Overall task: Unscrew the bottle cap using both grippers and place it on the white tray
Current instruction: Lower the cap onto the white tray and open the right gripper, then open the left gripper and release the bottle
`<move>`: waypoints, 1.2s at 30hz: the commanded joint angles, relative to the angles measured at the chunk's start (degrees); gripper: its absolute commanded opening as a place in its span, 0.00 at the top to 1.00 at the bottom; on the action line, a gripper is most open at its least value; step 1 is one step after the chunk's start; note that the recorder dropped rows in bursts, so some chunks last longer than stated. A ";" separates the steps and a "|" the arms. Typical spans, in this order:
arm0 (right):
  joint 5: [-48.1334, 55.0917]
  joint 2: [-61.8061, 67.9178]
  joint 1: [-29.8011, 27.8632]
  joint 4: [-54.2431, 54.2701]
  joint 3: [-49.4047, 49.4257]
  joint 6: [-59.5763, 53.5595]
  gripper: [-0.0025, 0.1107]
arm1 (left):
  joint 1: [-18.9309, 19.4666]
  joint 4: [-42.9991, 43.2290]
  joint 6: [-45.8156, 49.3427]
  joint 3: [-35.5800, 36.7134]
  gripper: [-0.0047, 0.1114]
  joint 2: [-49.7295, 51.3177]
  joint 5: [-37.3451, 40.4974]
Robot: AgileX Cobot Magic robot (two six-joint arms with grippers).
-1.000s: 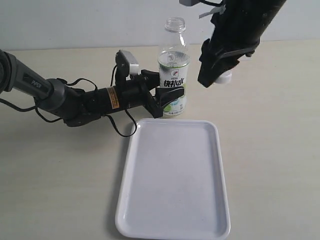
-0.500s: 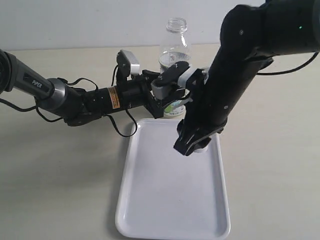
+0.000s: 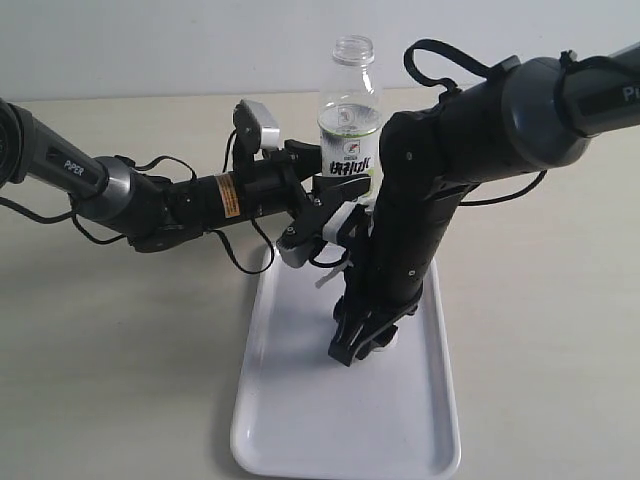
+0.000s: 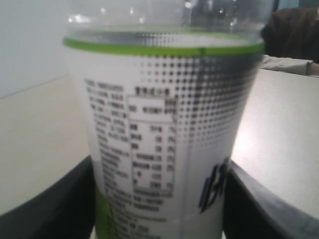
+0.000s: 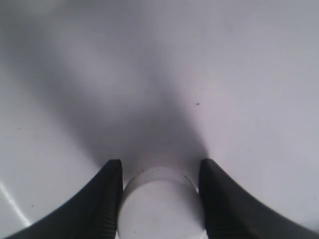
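While the left gripper [image 3: 325,196] holds the bottle [image 3: 349,140] upright in closed jaws, the right gripper [image 3: 361,345] pinches the bottle cap [image 5: 160,201] down at the white tray [image 3: 300,430]; placing calls for opening there.

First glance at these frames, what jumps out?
The big black right claw pinching the white bottle cap low over the middle of the white tray; whether it touches is unclear. At the tray's far edge, the clear bottle stands upright with its neck open, clamped at the label by the left claw.
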 commanded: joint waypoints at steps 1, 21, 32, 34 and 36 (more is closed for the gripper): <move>-0.96 0.01 0.53 -0.53 0.24 0.06 0.92 | 0.13 -0.76 -0.49 -0.48 0.96 0.04 -1.70; 5.43 -2.45 0.53 -0.53 -1.47 1.14 0.34 | 0.13 -0.76 -0.49 -0.48 0.96 0.04 -1.70; 7.59 -15.23 0.53 -1.69 -2.33 3.04 0.34 | 0.13 -1.01 -0.49 -0.48 0.44 0.04 -1.70; 7.88 -17.16 0.53 -2.80 -2.33 3.67 0.34 | 0.13 -1.65 -0.49 -0.48 0.37 0.04 -1.70; 8.03 -19.04 0.53 -3.97 -2.33 4.70 0.34 | -0.01 -2.93 -0.49 -0.48 0.34 0.04 -1.70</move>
